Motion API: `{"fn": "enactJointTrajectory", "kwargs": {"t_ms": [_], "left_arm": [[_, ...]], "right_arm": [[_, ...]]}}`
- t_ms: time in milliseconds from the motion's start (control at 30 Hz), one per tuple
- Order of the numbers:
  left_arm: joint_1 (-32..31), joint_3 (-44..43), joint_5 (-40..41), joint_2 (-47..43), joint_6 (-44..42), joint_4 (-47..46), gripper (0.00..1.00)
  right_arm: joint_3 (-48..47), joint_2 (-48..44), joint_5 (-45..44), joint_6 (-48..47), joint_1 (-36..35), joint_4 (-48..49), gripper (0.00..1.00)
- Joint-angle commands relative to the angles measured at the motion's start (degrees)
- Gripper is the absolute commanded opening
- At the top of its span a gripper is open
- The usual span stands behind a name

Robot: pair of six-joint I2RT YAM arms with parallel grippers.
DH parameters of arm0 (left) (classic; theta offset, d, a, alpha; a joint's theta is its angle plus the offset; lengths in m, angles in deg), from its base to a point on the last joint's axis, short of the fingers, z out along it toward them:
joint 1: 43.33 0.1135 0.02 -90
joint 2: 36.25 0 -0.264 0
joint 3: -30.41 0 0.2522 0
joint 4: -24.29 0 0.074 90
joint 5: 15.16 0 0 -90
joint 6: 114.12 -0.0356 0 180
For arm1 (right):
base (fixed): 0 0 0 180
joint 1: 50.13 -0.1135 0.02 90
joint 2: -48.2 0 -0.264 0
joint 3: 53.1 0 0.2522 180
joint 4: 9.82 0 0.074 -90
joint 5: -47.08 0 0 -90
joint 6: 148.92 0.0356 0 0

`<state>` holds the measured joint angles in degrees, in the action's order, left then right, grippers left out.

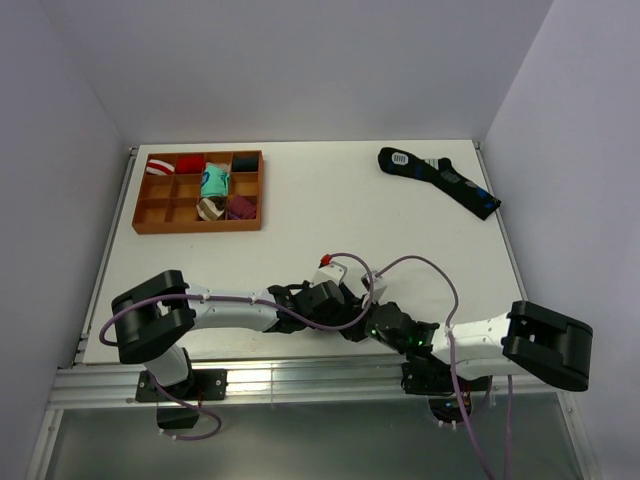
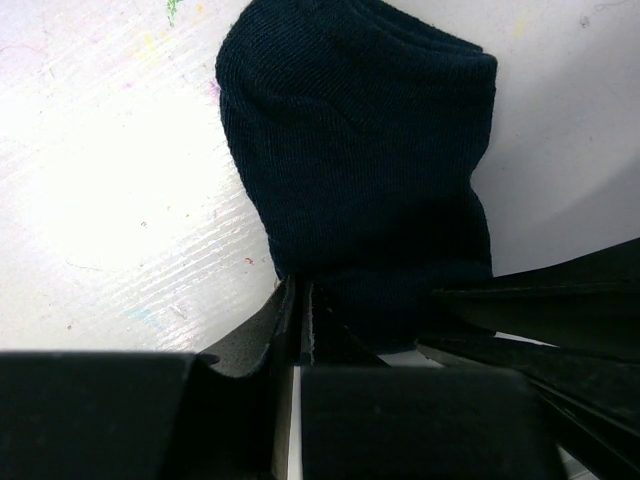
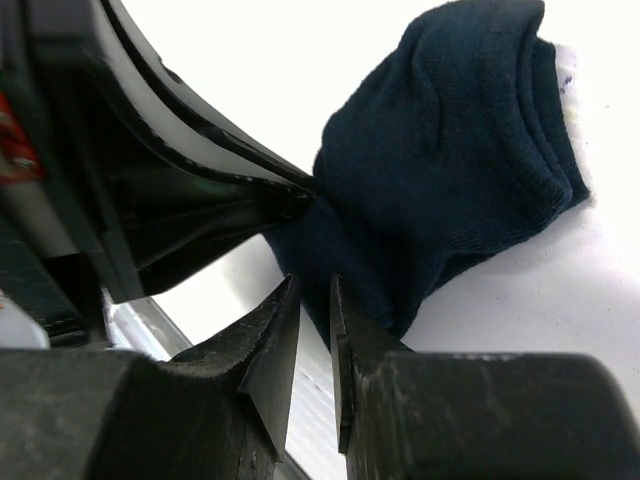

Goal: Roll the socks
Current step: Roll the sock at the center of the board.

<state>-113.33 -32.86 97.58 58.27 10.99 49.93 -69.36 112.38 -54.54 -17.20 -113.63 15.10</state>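
Note:
The socks (image 2: 360, 160) are a dark navy bundle lying on the white table near its front edge. My left gripper (image 2: 298, 300) is shut on their near end, and the fabric runs up and away from the jaws. In the right wrist view the socks (image 3: 450, 170) spread to the upper right. There my right gripper (image 3: 315, 290) stands almost closed, with a corner of the fabric between its tips. The left gripper's black fingers (image 3: 230, 215) hold the same end just beside it. From above, the two grippers (image 1: 345, 305) meet at front centre and hide the socks.
An orange compartment tray (image 1: 140, 222) with colourful sock bundles sits at the back left. A long black sock with blue patches (image 1: 440, 180) lies at the back right. The table's front edge and metal rail (image 1: 300, 378) run just below the grippers.

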Motion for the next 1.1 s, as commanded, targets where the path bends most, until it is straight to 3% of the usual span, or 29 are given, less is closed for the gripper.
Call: {"fn": "enactJointTrajectory", "kwargs": {"t_ms": [0,200,433,1067], "left_arm": [[-0.4,-0.8,-1.5,0.7,-0.7,1.0,0.05],[-0.4,-1.4,-1.5,1.3,-0.7,1.4,0.05],[-0.3,-1.5,-2.0,0.9,-1.0,1.4,0.05],[1.3,0.4,-5.0,-1.4,-2.9,0.8,0.05]], "right_arm": [[-0.5,2.5,-3.1,-1.6,-1.1,3.3,0.26],[-0.5,4.0,-5.5,-1.3,-3.2,2.6,0.25],[-1.4,1.8,-10.7,-3.0,-6.6,-0.6,0.39],[-12.9,4.6,-22.6,-11.8,-15.5,-14.8,0.41]]}}
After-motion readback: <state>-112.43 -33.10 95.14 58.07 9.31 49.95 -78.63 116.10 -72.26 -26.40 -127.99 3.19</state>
